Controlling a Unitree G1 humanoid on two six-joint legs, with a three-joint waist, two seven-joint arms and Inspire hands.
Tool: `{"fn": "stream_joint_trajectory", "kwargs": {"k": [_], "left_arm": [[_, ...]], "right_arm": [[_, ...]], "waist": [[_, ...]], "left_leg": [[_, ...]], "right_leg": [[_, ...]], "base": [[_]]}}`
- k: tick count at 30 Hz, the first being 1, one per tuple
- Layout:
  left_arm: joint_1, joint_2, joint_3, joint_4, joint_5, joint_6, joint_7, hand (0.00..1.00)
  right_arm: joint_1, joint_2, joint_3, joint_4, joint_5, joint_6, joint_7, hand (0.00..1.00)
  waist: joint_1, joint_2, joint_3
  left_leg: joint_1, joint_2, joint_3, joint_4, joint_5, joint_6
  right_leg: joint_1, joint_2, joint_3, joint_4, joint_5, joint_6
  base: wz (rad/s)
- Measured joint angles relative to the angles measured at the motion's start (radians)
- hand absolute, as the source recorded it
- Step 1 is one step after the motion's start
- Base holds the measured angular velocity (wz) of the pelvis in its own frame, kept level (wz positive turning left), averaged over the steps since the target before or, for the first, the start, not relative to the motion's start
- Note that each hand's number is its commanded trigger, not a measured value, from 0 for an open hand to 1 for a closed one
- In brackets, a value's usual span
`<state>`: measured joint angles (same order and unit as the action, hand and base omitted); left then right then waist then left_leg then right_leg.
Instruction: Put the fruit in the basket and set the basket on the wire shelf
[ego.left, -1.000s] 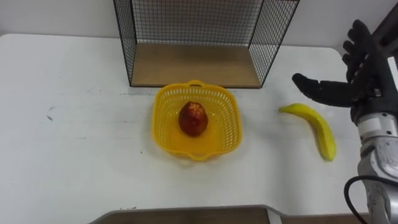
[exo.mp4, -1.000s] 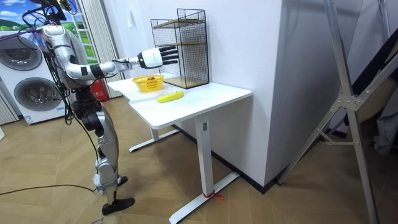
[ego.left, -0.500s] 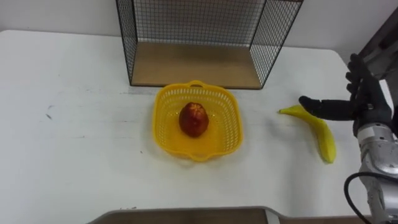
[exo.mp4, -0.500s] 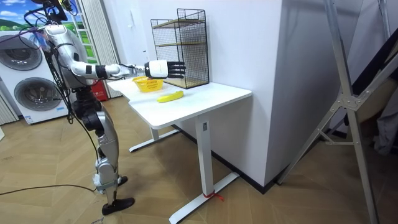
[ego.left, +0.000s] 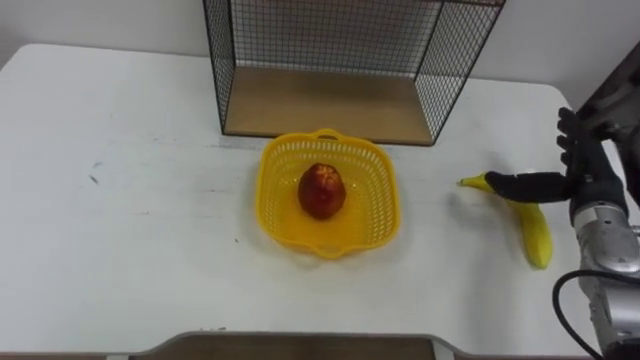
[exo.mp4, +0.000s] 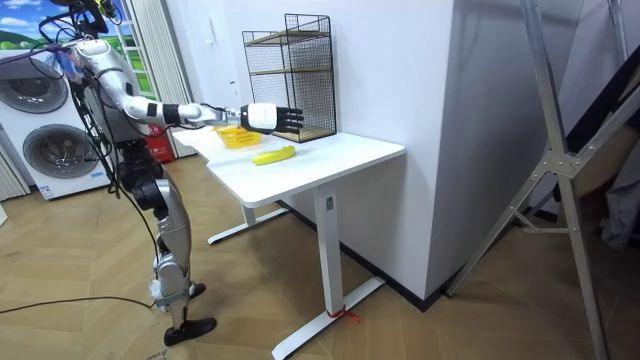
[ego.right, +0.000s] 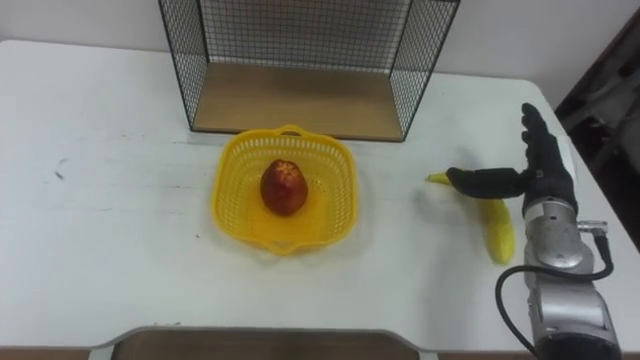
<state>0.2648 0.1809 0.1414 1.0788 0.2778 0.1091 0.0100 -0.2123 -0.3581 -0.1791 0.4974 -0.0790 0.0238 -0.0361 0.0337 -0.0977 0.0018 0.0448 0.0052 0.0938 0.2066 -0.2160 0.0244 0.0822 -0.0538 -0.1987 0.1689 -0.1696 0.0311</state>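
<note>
As r. hand (ego.right: 548, 180) hovers, banana (ego.right: 497, 232) beneath fingers (ego.right: 535, 135)

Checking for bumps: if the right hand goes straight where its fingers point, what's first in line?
Looks free: the right hand points over bare table, right of the wire shelf; depth is unclear.

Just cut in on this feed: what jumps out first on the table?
A yellow basket holding a red fruit sits in the middle of the table, just before the wire shelf. To its right, the right hand hovers open over one end of a banana lying loose.
</note>
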Motion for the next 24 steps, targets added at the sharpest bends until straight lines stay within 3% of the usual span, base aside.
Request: {"fn": "stream_joint_trajectory", "kwargs": {"k": [10,16,24], "left_arm": [[-0.005,0.004,0.015,-0.011,0.040,0.003,-0.026,0.00],[-0.002,0.005,0.052,0.002,0.041,0.010,-0.035,0.00],[-0.005,0.010,0.051,0.007,0.040,0.015,-0.035,0.00]], "right_arm": [[-0.022,-0.007,0.002,0.154,-0.123,0.001,0.126,0.00],[-0.026,-0.019,0.000,0.220,-0.122,-0.001,0.157,0.00],[-0.044,-0.038,0.000,0.292,-0.123,-0.001,0.190,0.00]], "waist": [[0.002,-0.001,-0.0004],[0.002,-0.005,-0.0029],[0.002,-0.009,-0.0020]], "left_leg": [[0.002,0.000,-0.001,0.000,0.000,0.000],[0.003,0.000,-0.001,0.001,0.000,0.000],[0.002,-0.002,-0.027,0.012,0.000,-0.001]], "right_leg": [[0.003,0.000,0.000,-0.001,0.000,0.000],[0.009,0.000,0.000,-0.001,0.000,0.000],[0.027,-0.001,-0.029,-0.002,0.000,0.000]], "base": [[0.00],[0.00],[0.10]]}}
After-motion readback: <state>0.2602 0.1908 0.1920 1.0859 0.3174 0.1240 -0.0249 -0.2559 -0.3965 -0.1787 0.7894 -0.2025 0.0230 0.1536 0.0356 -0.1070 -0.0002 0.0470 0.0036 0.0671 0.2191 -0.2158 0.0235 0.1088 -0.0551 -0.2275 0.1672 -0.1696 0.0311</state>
